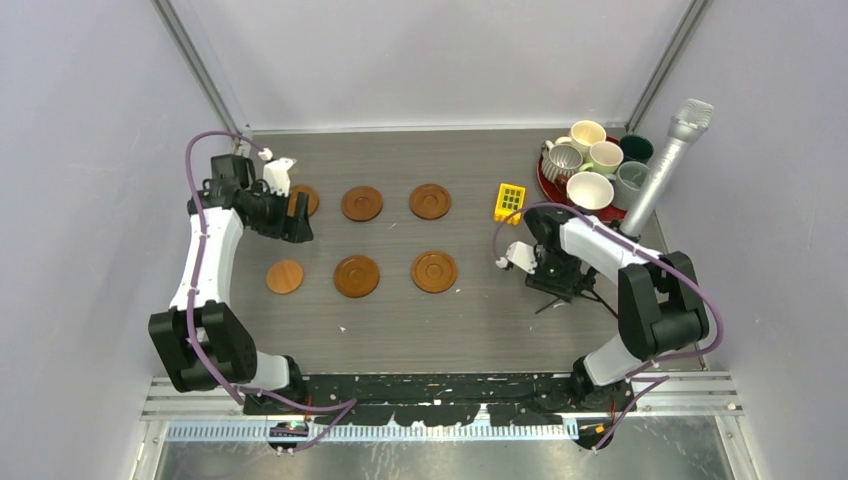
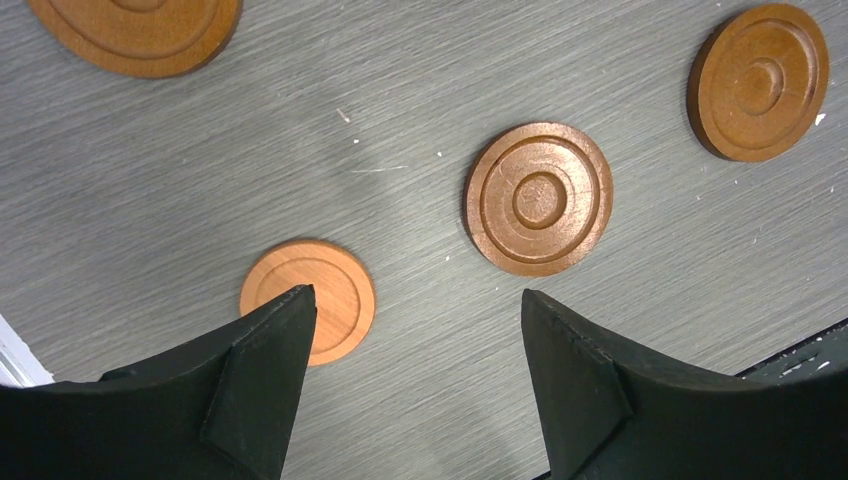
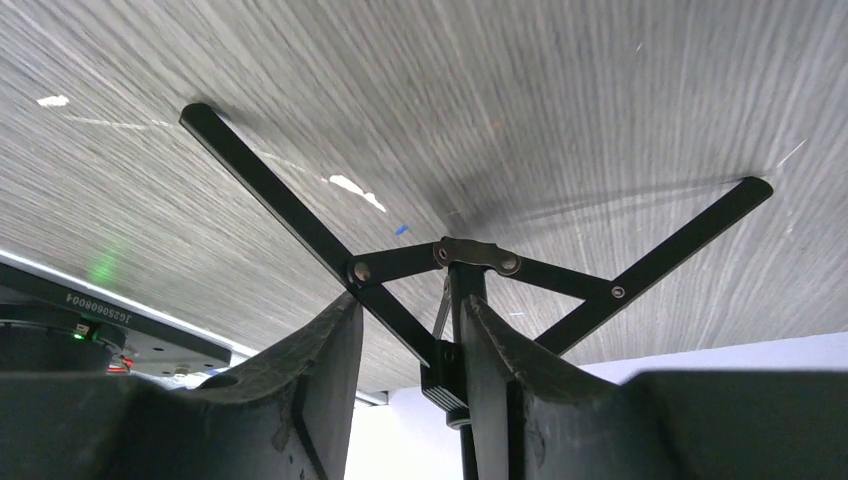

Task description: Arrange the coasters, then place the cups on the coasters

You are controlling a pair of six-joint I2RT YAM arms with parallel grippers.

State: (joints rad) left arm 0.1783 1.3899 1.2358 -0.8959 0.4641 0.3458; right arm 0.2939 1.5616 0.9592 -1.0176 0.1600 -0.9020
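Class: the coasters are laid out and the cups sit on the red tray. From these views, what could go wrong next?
1. The fingers of the right gripper flank the post of the microphone stand; a nudge could topple the microphone onto the cups crowded on the red tray.
2. The left gripper hangs open near the smooth coaster; a low sweep might shove it out of line.
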